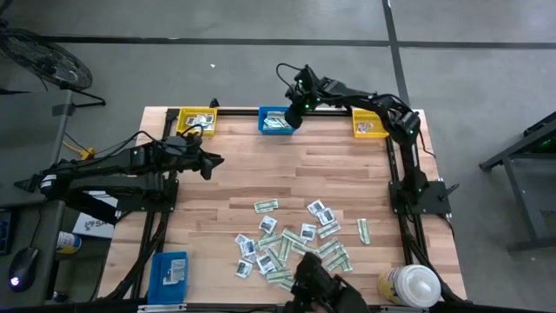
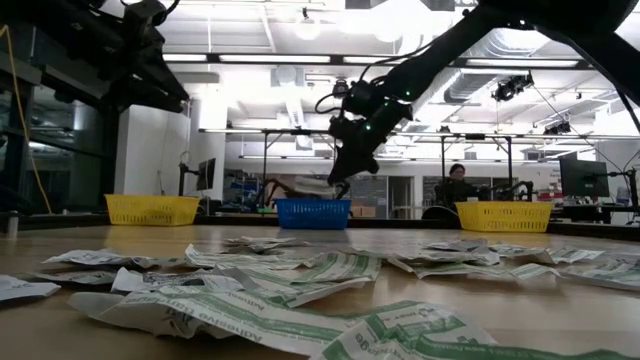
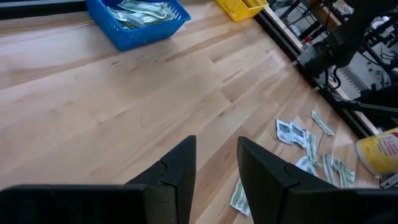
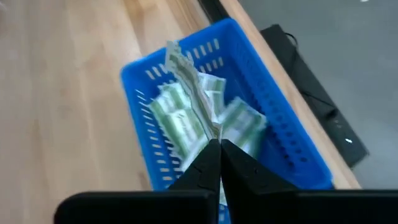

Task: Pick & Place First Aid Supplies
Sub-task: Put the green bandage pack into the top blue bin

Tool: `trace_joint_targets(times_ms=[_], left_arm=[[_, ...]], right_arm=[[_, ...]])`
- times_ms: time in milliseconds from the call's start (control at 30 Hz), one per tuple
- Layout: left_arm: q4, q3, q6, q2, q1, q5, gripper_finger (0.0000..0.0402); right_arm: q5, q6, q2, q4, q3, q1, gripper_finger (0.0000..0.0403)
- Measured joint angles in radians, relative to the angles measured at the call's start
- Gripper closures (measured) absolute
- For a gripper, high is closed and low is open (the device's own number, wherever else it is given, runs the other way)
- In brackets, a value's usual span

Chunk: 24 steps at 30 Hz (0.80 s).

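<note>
Risk: my right tool [image 4: 219, 144] is pinching a strip [image 4: 189, 81] above the blue bin [image 4: 298, 143]; releasing off-centre is risking the rim. Left tool [image 3: 214, 163], slightly parted, is hovering empty over the counter [image 3: 93, 106].

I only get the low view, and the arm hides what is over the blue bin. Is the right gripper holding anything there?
Observer: Yes. The right gripper is shut on a green-and-white strip packet, hanging above the blue bin.
Operator: Anything in that bin already?
Observer: Several green-and-white packets lie inside it.
Operator: Where is the left gripper?
Observer: The left gripper hovers over bare wood, its fingers apart and empty, between the far bins and the pile of packets.
</note>
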Motion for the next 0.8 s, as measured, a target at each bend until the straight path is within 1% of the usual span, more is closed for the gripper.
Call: trace_joint_targets(times_ms=[100,333,500,567,700,800], left_arm=[[-0.001,0.0,-0.006,0.0,0.0,0.0,0.0285],[-0.002,0.0,-0.006,0.0,0.0,-0.003,0.0285],[-0.004,0.0,-0.005,0.0,0.0,-0.002,0.0285],[-0.011,0.0,0.002,0.0,0.0,0.0,0.0285],[-0.02,0.0,0.046,0.0,0.0,0.002,0.0285],[-0.033,0.0,0.056,0.0,0.0,0.009,0.0285]], right_arm=[[0.042,-0.01,0.0,-0.002,0.0,0.0,0.0388],[0.035,-0.005,0.0,-0.02,0.0,-0.005,0.0327],[-0.017,0.085,-0.012,-0.03,0.0,-0.005,0.0291],[-0.04,0.107,-0.033,-0.048,0.0,0.0,0.0284],[-0.04,0.115,-0.083,-0.117,0.0,0.04,0.0282],[-0.037,0.189,-0.113,-0.178,0.0,0.086,0.0285]])
